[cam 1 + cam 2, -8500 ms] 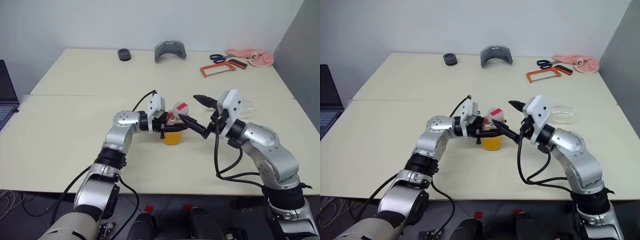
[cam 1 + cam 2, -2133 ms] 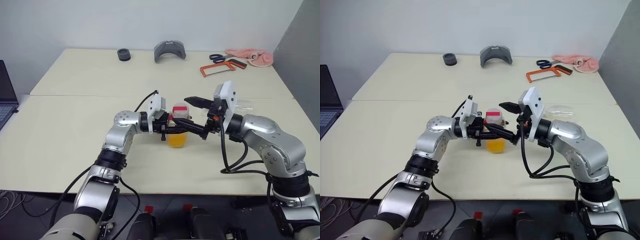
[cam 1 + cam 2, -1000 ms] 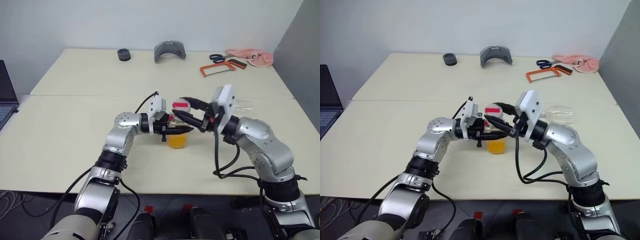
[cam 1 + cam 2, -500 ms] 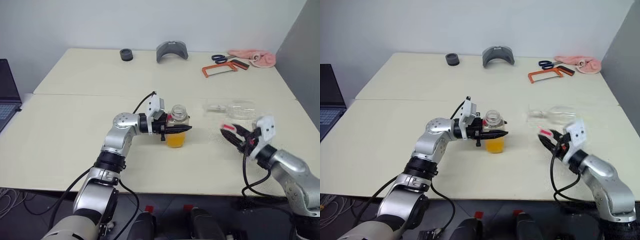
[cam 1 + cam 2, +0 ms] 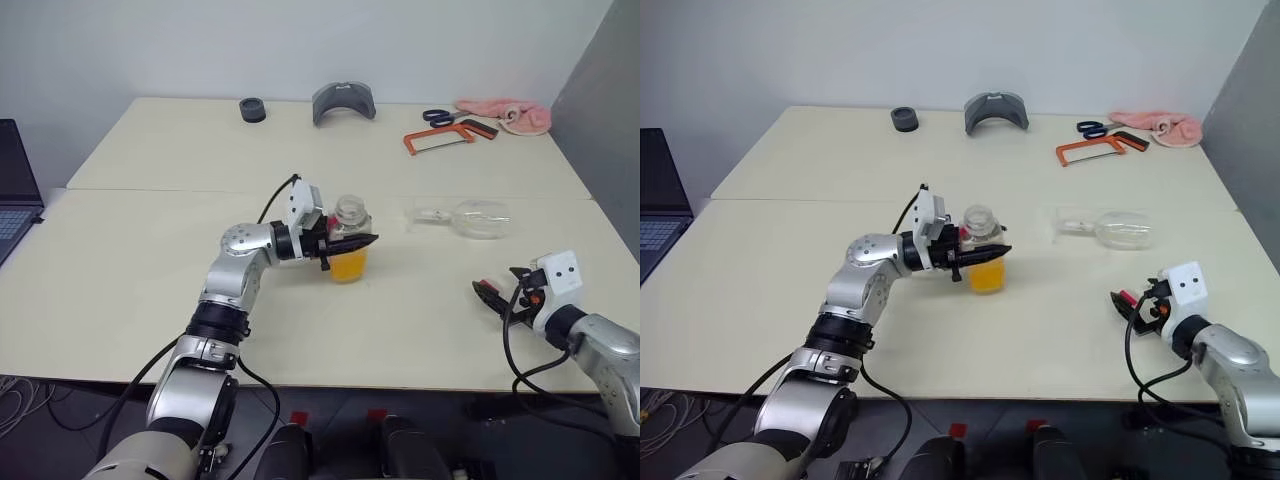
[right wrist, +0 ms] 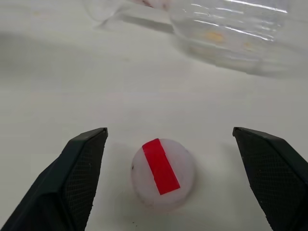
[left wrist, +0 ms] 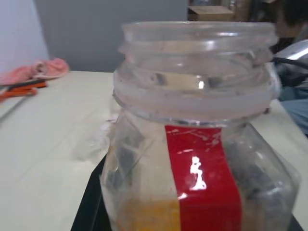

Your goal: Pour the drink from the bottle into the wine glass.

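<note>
The bottle [image 5: 349,243] is held uncapped above the table's middle, with my left gripper [image 5: 360,242] shut around its body from the left. The orange drink [image 5: 347,267] fills its lower part. In the left wrist view the bottle [image 7: 192,159] shows its open mouth and red label strip. The wine glass [image 5: 470,217] lies on its side to the right, apart from both grippers. My right gripper [image 5: 492,295] rests low at the table's right front, open. The red-and-white cap [image 6: 162,173] lies on the table between its fingers [image 6: 72,178], touching neither.
Along the far edge lie a black ring [image 5: 252,108], a grey curved piece [image 5: 343,100], scissors [image 5: 436,115], an orange hacksaw [image 5: 445,135] and a pink cloth [image 5: 505,113]. A laptop [image 5: 15,190] sits at the left edge.
My right gripper lifted the cap off the bottle, swung right and down to the table, then opened, leaving the cap lying there. The left gripper nudged the bottle slightly away.
</note>
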Motion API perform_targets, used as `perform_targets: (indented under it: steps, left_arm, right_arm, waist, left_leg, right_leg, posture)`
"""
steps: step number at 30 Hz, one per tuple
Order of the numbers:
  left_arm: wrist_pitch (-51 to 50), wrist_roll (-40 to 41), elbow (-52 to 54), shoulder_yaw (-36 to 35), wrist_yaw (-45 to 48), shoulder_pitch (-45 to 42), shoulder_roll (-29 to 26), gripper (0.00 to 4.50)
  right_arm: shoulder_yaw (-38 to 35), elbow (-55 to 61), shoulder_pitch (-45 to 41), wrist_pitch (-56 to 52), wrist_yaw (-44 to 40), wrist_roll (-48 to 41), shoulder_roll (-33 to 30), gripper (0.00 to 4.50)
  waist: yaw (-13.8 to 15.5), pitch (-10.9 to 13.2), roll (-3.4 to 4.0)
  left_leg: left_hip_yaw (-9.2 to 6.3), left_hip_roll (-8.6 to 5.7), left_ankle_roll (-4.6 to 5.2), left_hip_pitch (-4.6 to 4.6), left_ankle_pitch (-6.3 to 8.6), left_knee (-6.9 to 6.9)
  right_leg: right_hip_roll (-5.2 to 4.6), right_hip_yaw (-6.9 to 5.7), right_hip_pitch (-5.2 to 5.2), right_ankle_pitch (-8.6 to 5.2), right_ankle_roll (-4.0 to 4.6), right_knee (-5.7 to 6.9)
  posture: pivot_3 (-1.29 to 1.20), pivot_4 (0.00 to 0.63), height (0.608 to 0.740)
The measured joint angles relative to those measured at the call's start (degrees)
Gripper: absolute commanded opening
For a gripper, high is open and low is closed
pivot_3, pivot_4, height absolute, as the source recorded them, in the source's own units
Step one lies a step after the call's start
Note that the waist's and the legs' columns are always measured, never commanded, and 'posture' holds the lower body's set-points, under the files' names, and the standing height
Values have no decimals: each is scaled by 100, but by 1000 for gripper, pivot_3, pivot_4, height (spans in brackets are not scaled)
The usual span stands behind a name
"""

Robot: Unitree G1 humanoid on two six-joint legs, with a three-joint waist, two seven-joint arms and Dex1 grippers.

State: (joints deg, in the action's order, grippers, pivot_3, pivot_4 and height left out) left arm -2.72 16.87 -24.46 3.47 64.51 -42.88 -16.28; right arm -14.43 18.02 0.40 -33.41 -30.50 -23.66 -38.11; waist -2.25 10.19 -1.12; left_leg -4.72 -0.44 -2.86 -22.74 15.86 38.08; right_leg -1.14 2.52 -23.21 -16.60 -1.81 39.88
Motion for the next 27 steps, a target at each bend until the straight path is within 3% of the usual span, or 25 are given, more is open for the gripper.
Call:
perform_targets:
  steps: [2, 6, 14, 27]
  left_arm:
    - [179, -141, -24, -182, -453, 1, -66, 1590]
    - [419, -361, -111, -525, -1395, -4, -193, 1590]
    - [691, -684, -829, -1211, -3113, 11, -560, 1590]
    - [835, -435, -1723, -1821, -3679, 9, -720, 1590]
  right_arm:
    - [132, 365, -117, 14, -271, -128, -45, 4500]
    - [963, 777, -1190, -17, -349, -161, 171, 4500]
    - [2734, 120, -3168, -332, -287, 117, 1641, 4500]
    - [3397, -1655, -4374, 27, -322, 916, 2856, 4500]
  waist:
    - [-35, 0, 0]
    - [-95, 0, 0]
    - [-84, 1, -2]
    - [-19, -3, -8]
  left_leg:
    - [0, 2, 0, 4, 0, 0]
    - [-7, 4, -1, 11, -1, 0]
    - [-40, 8, -6, -1, -3, 3]
    - [-59, 0, -26, -10, -14, 3]
  right_leg:
    - [4, 3, 0, 0, 0, 0]
    - [10, -1, 2, 0, -1, 4]
    - [-12, -11, -6, 1, 1, 5]
    - [-18, -24, -14, 2, 2, 4]
  posture:
    - [0, 150, 740]
    - [0, 150, 740]
    - [0, 150, 740]
    - [0, 150, 740]
